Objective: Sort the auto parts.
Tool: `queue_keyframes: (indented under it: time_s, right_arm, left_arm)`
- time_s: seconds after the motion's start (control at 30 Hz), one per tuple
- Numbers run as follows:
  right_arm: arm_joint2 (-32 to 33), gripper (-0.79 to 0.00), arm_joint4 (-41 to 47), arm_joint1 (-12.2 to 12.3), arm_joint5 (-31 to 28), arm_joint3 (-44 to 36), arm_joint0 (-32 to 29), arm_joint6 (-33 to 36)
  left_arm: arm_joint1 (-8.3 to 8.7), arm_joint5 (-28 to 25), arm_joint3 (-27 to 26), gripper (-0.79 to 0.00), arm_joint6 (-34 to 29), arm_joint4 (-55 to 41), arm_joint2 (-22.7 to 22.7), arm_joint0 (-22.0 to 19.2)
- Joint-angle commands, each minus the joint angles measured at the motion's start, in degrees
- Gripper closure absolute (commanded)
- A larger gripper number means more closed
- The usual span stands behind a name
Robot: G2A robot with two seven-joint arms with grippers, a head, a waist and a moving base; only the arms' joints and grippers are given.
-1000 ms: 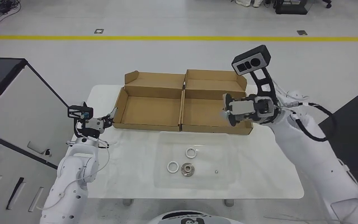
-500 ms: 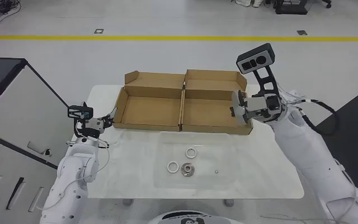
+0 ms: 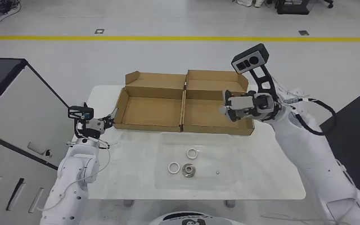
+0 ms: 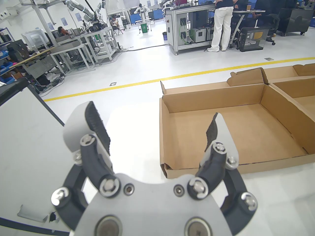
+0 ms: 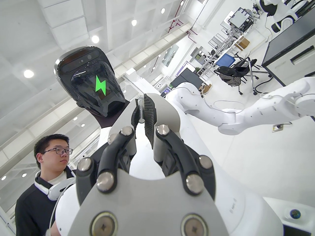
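Nearest the robot, loose parts are lying on the white table [image 3: 135, 169]. A white plastic ring [image 3: 174, 167] is sitting just beside a grey metal flanged hub [image 3: 188, 170], and a second white plastic ring [image 3: 192, 152] is lying a little farther back. A tiny speck of a part [image 3: 217, 172] is too small to identify.

Farther out, the left gripper [image 4: 153, 112] is hanging near the corner of the left open brown cardboard box [image 3: 151, 112], fingers wide apart and gripping nothing.

The right gripper [image 5: 142, 105] is hovering over the right open brown cardboard box [image 3: 208, 115] and pointing up, away from the table. Its pads are clamping a small silver threaded screw [image 5: 140, 111] across the shank, with one end poking out past the tips.

Handling, as a judgement:
- **Screw:** light and rigid. The threads are biting into the ribbed pads, but the round shank is likely to roll or pivot in so small a pinch.
- **Rings:** probably light, stiff and lying low, so best pinched across the rim or with one finger inside the hole.
- **Hub:** looking heavier and smoother, so best taken at the raised centre.
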Motion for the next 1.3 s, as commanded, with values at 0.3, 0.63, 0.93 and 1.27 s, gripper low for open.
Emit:
queue_keyframes:
  time_s: [0.3, 0.63, 0.93, 1.27]
  right_arm:
    - [-0.9, 0.0, 8.6, -1.7, -0.1, 1.0, -0.4, 4.0]
    - [-1.2, 0.0, 9.5, -2.7, 0.4, 2.1, -0.1, 4.6]
    - [-1.2, 0.0, 9.5, -2.7, 0.4, 2.1, -0.1, 4.6]
    - [-1.2, 0.0, 9.5, -2.7, 0.4, 2.1, -0.1, 4.6]
  left_arm:
    - [0.0, 0.0, 0.0, -0.785, 0.0, 0.0, 0.0, 0.0]
    - [0.0, 0.0, 0.0, -0.785, 0.0, 0.0, 0.0, 0.0]
    - [0.0, 0.0, 0.0, -0.785, 0.0, 0.0, 0.0, 0.0]
    - [0.0, 0.0, 0.0, -0.785, 0.0, 0.0, 0.0, 0.0]
